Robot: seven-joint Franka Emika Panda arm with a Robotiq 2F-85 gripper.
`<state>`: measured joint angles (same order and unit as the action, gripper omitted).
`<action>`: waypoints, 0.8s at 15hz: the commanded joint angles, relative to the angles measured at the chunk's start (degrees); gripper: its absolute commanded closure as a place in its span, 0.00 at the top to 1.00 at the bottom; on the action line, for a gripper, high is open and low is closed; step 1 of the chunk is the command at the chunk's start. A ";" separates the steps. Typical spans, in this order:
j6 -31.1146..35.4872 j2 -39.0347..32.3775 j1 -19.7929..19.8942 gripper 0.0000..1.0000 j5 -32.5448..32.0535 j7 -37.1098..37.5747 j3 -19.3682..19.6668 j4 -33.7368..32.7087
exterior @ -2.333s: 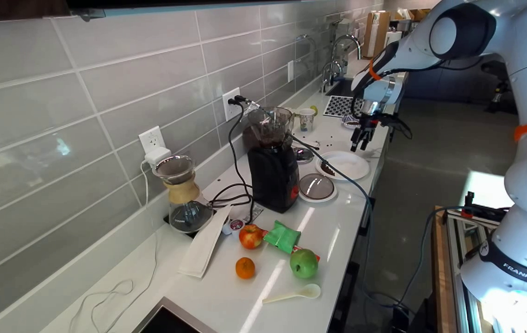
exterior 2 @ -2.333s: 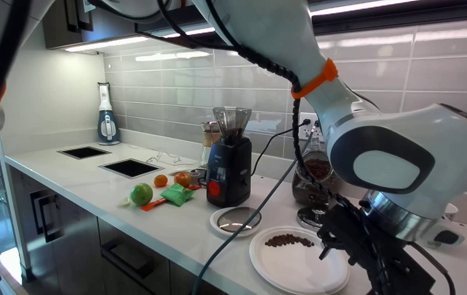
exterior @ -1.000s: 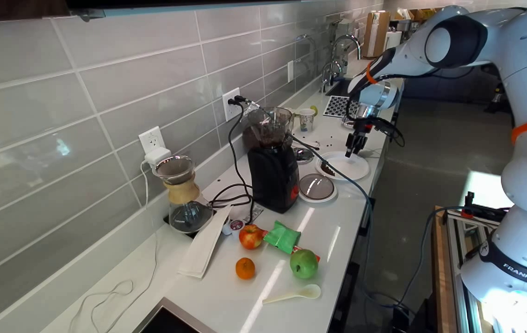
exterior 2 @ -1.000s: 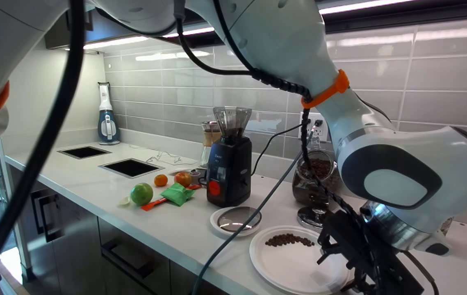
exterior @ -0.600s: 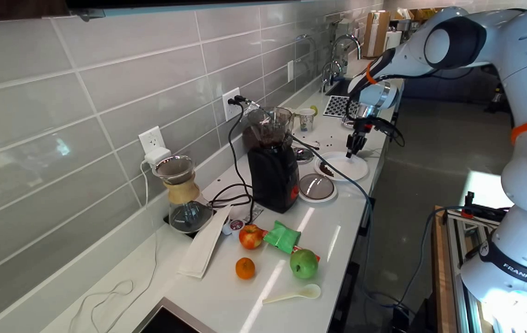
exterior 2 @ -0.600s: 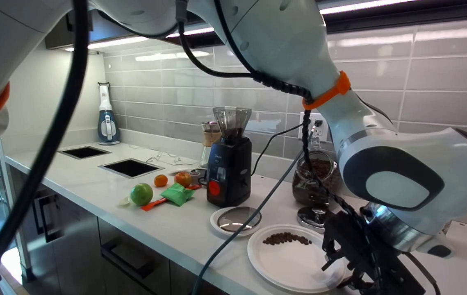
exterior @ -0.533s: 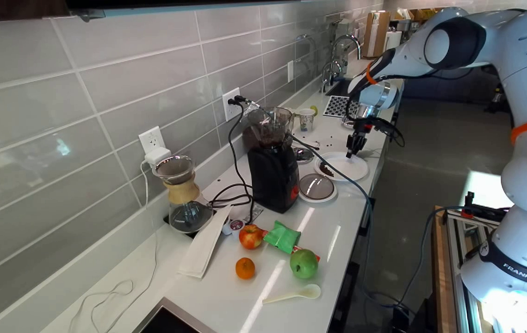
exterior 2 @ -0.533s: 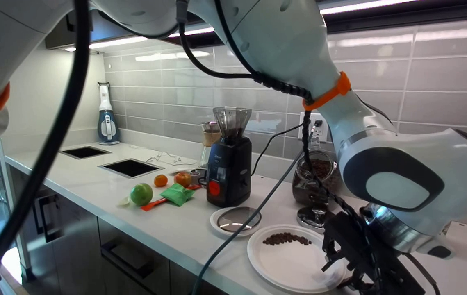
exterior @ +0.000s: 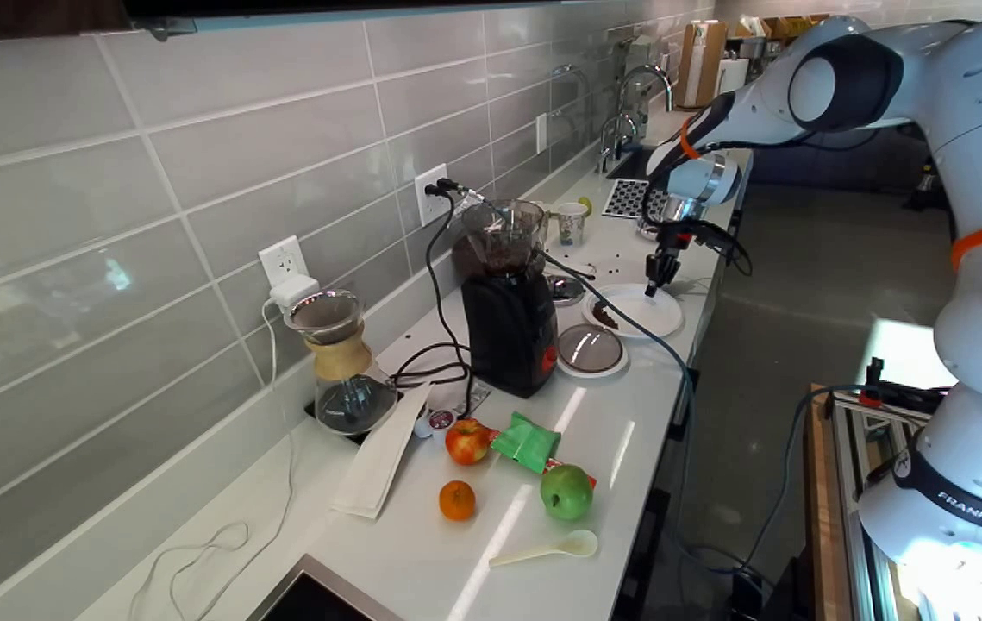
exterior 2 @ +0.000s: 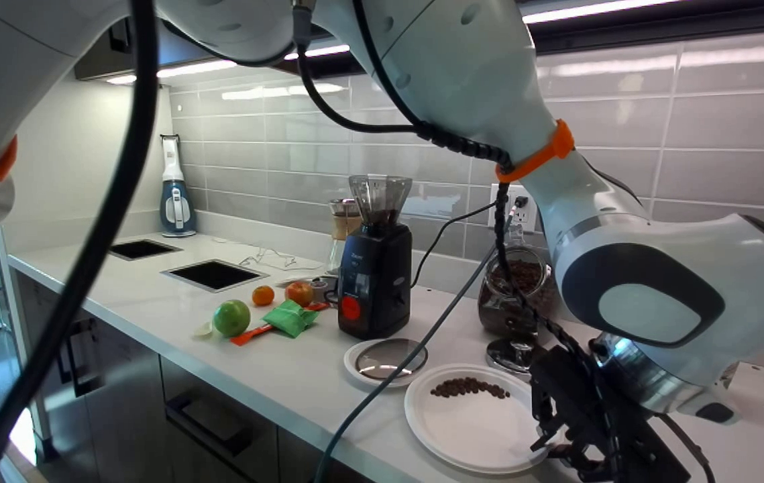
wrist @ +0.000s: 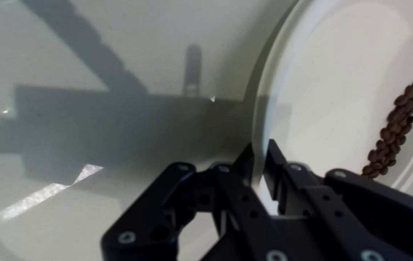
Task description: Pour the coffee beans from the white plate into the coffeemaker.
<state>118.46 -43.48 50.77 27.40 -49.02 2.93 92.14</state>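
The white plate (exterior 2: 475, 433) is showing a plain, round face inside a shallow rim, its open side facing up; whether it is resting fully flat on the counter (exterior 2: 301, 369) I cannot tell. Being round, it is pointing equally every way; the dark brown coffee beans (wrist: 391, 137) on it are forming the one long axis, a narrow band curving along the rim nearest the tiled wall (exterior 2: 724, 114). On the side away from the coffeemaker (exterior 2: 375, 282), the gripper (wrist: 259, 159) is pinching the plate's rim, one finger inside, one outside. Just beside the plate, a grey disc (exterior 2: 382, 359) is lying on a smaller plate (exterior 2: 351, 369); beyond these the black coffeemaker is standing upright. Behind the plate, a glass jar (exterior 2: 532, 278) is holding brown contents.
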 commanded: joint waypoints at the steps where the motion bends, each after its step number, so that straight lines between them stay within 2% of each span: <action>1: -0.76 -1.98 0.45 0.00 0.15 1.47 -0.67 -1.73; 7: -0.67 -1.37 0.45 0.02 -0.23 1.49 -0.52 -0.96; 12: -2.84 -0.77 2.04 0.02 0.04 0.04 -0.50 -0.63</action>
<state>117.51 -43.56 51.13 27.40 -48.20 2.75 91.85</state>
